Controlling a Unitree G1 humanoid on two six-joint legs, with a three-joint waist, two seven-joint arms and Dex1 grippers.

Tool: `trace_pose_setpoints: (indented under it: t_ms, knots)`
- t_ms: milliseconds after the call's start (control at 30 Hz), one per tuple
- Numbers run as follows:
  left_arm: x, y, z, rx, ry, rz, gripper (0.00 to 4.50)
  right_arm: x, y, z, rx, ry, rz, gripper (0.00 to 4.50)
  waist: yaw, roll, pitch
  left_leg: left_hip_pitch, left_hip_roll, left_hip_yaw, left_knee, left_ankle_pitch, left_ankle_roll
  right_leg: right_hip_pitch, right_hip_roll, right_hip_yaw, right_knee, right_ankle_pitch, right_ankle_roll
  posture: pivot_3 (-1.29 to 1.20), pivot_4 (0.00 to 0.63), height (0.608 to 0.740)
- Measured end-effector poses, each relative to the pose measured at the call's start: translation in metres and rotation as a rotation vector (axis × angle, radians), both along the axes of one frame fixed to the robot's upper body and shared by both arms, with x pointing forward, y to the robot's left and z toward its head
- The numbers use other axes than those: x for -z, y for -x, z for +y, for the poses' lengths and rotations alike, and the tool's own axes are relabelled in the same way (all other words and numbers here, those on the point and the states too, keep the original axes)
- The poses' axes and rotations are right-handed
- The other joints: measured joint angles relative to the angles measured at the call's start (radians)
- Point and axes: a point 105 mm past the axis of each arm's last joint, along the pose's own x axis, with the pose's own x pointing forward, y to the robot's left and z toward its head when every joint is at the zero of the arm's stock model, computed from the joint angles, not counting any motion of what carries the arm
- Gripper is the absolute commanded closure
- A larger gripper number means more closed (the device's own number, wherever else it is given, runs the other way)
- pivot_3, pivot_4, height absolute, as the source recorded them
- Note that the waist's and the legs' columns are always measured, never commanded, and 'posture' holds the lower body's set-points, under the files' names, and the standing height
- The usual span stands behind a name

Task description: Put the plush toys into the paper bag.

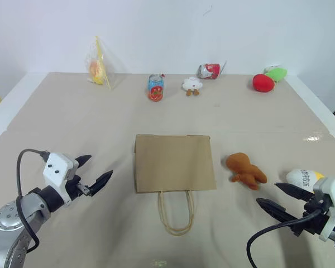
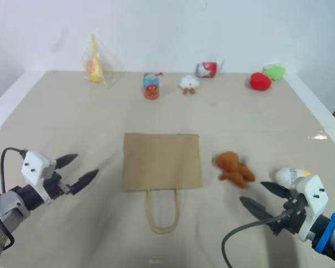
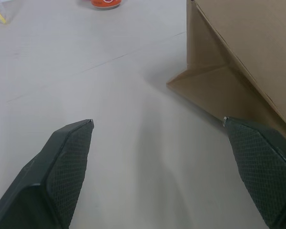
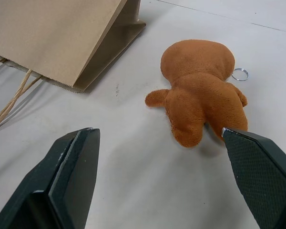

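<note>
Egg-shaped plush (image 1: 302,177) partly behind right tool (image 1: 280,197)

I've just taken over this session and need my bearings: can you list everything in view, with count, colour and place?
paper bag: 1, brown, lying flat mid-table, handles toward the robot.
orange-brown plush toy: 1, on the table just right of the bag.
white-and-yellow plush toy: 1, near right side, partly behind the right gripper.
drink can: 1, blue and red, upright, far centre-left.
tipped can: 1, red and white, on its side, far centre-right.
small white toy: 1, white with orange feet, between the two cans.
red and green plush: 1, far right corner.
clear packet: 1, yellow and orange contents, far left.
table: 1, beige.
left gripper: black jaws open, left of the bag.
right gripper: black jaws open, near the orange-brown toy.
</note>
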Motion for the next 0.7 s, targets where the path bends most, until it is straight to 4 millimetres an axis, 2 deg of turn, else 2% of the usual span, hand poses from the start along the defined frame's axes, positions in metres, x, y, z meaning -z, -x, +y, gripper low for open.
trace_pose_setpoints:
  t_ms: [233,467,567,700]
  knots:
    - [0.004,-0.001,0.002,-0.007,-0.033,-0.040,0.00,0.008,-0.003,0.007,-0.024,0.016,0.006,0.08,0.000,0.000,0.000,0.000,0.000,0.000,0.000,0.000,0.000,0.000,0.000,0.000,0.000,0.000,0.000,0.00,0.150,0.740]
    - [0.004,-0.001,-0.001,0.017,-0.033,-0.050,0.00,0.002,-0.013,0.021,-0.044,0.021,-0.021,0.08,0.000,0.000,0.000,0.001,0.000,0.000,0.000,0.000,0.000,0.000,0.000,0.000,0.000,0.000,0.000,0.00,0.150,0.740]
    - [0.005,0.000,-0.006,0.050,-0.035,-0.046,0.00,-0.009,-0.021,0.030,-0.078,0.033,-0.052,0.08,0.000,0.000,0.000,0.001,0.000,0.001,0.000,0.000,0.000,0.001,0.000,0.000,0.000,0.000,0.000,0.00,0.150,0.740]
    - [0.007,0.003,-0.016,0.145,-0.089,-0.052,0.00,-0.034,-0.041,0.060,-0.224,0.002,-0.127,0.08,-0.005,-0.001,0.000,0.003,0.000,0.001,0.001,0.000,0.001,0.001,0.001,0.001,0.001,0.001,0.001,0.00,0.150,0.740]
